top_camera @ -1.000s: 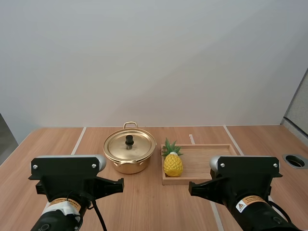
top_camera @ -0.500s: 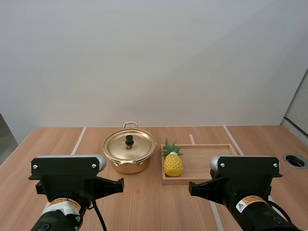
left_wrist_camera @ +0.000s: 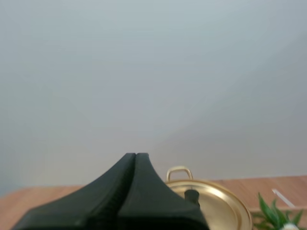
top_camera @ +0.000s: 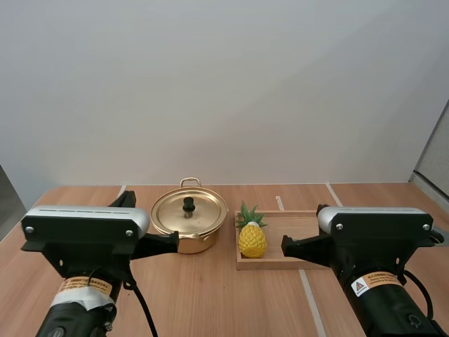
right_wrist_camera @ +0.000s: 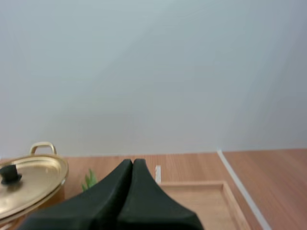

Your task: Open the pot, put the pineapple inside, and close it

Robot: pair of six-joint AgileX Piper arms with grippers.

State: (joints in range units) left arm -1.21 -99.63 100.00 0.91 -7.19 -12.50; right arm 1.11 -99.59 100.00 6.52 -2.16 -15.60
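A gold pot [top_camera: 184, 228] stands at mid-table with its lid [top_camera: 189, 211] on, black knob [top_camera: 189, 203] on top. To its right a yellow pineapple [top_camera: 252, 239] with green leaves stands at the left end of a wooden tray [top_camera: 302, 242]. My left gripper [top_camera: 172, 241] hangs near the pot's front left, my right gripper [top_camera: 286, 245] over the tray's front edge. In the left wrist view the fingers [left_wrist_camera: 135, 155] lie together as one wedge before the lid [left_wrist_camera: 218, 206]. The right wrist view shows that gripper [right_wrist_camera: 133, 162] shut too, between the lid [right_wrist_camera: 29, 184] and the tray [right_wrist_camera: 206, 199].
White tape lines [top_camera: 309, 302] run across the wooden table. The tray's right part is bare wood. Open tabletop lies to the left of the pot and in front of both objects.
Both arms have lifted and pushed forward: their housings sit higher in the high view, and the gripper tips have come closer to the pot and the tray. Pot and pineapple have not moved.
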